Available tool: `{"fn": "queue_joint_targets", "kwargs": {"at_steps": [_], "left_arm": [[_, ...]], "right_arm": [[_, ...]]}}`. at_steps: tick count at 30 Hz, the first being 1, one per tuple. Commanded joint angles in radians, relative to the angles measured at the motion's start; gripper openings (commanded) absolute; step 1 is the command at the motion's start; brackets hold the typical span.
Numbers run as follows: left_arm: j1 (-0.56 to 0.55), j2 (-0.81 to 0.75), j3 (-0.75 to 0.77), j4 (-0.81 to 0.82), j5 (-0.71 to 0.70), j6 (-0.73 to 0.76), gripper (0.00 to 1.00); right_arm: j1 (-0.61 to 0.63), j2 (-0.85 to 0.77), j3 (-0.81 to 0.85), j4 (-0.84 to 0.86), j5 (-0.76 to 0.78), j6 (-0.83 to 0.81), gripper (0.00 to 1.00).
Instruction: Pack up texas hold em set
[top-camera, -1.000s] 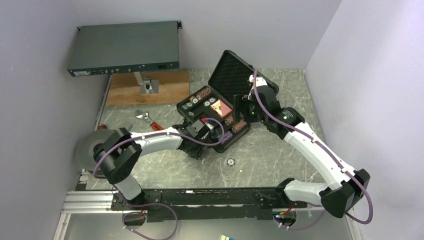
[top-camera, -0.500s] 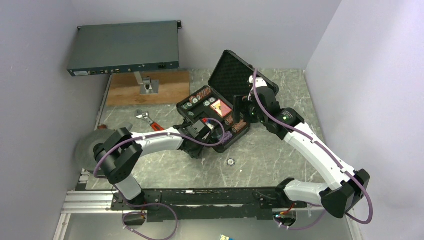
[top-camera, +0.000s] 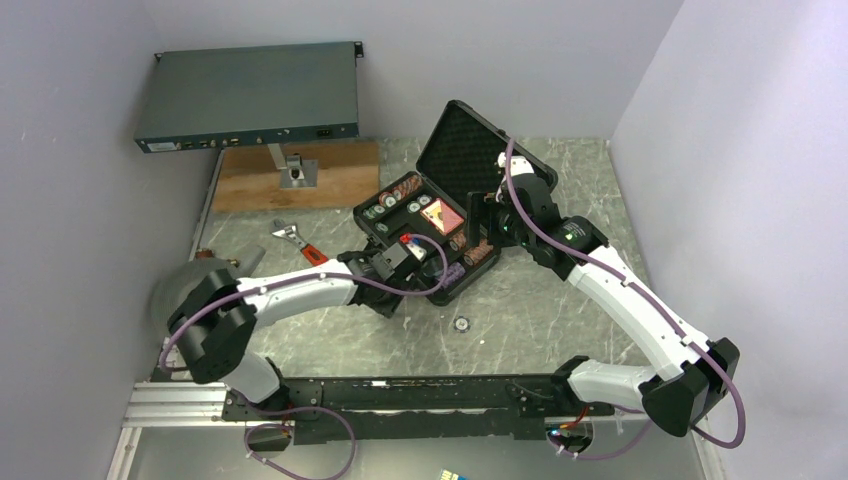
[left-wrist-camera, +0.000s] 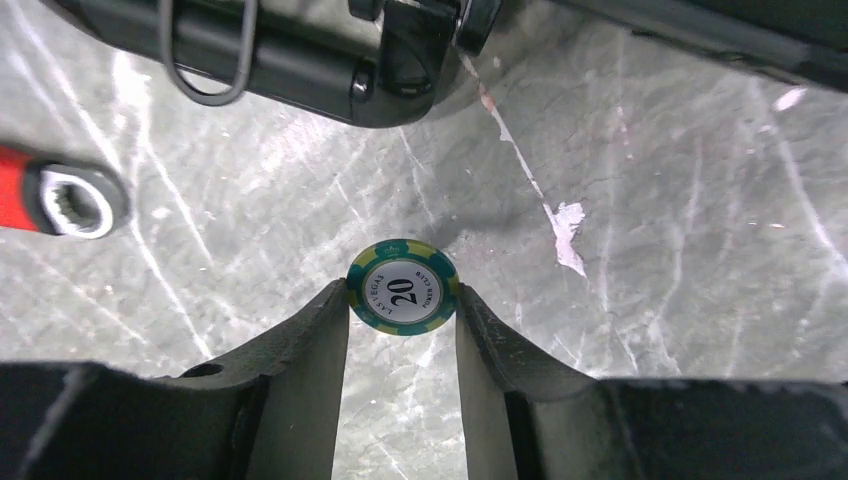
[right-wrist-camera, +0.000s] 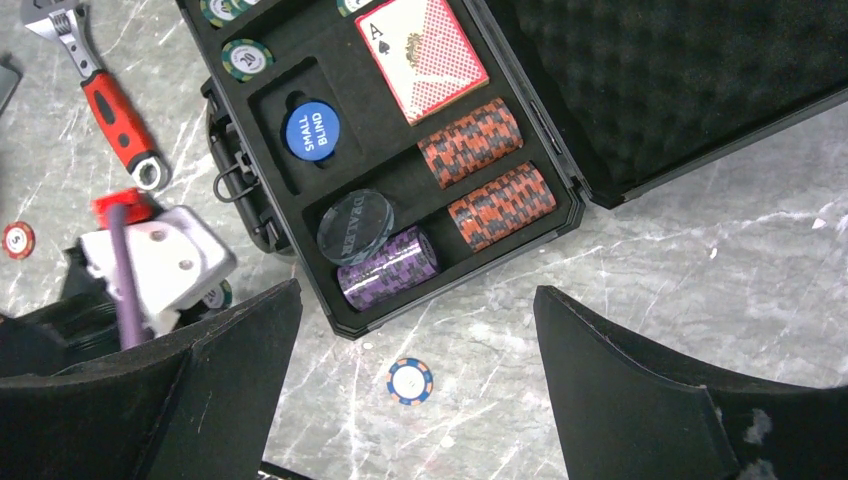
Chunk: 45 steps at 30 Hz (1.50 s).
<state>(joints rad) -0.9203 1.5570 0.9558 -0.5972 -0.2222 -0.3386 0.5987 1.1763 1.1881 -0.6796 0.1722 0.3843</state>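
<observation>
Left arm reaches low across the table (left-wrist-camera: 650, 200). The left gripper (left-wrist-camera: 402, 293) pinches a green "20" chip (left-wrist-camera: 403, 288) by its rim between both fingertips. The case (left-wrist-camera: 300, 70) wall lies beyond the fingers, with the wrench (left-wrist-camera: 70, 200) end beyond and to the left.

Right arm hangs over the open case, right gripper (right-wrist-camera: 415, 290) spread wide and holding nothing. Between its fingers: card deck (right-wrist-camera: 422, 55), chip rows, and a loose blue-orange chip (right-wrist-camera: 410, 381) on the table beside the case corner.

Only the left wrist view shows the held chip's whole face.
</observation>
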Motion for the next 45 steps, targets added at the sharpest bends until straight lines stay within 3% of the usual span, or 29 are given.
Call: {"fn": "queue_joint_targets", "kwargs": {"at_steps": [1, 12, 16, 23, 33, 40, 45], "left_arm": [[-0.025, -0.103, 0.068, -0.056, -0.099, -0.023, 0.25], [-0.034, -0.134, 0.181, -0.049, -0.170, 0.021, 0.26], [-0.032, -0.146, 0.152, 0.015, -0.131, 0.022, 0.42], [0.009, -0.194, 0.167, 0.018, -0.082, 0.028, 0.60], [0.197, -0.481, -0.009, -0.021, -0.013, 0.001, 0.66], [0.272, -0.715, -0.099, -0.113, -0.030, 0.001, 0.68], [0.285, -0.858, -0.156, -0.153, -0.087, 0.002, 0.69]], "right_arm": [[-0.004, -0.027, 0.004, 0.035, -0.010, -0.012, 0.90], [-0.003, -0.032, 0.006, 0.034, 0.003, -0.004, 0.90], [-0.002, -0.034, 0.006, 0.028, 0.005, 0.003, 0.90], [-0.003, -0.016, -0.001, 0.039, -0.051, 0.025, 0.89], [0.014, 0.091, 0.029, 0.077, -0.284, 0.033, 0.87], [0.129, 0.206, 0.054, 0.050, -0.196, 0.073, 0.86], [0.147, 0.268, 0.041, 0.053, -0.118, 0.159, 0.83]]}}
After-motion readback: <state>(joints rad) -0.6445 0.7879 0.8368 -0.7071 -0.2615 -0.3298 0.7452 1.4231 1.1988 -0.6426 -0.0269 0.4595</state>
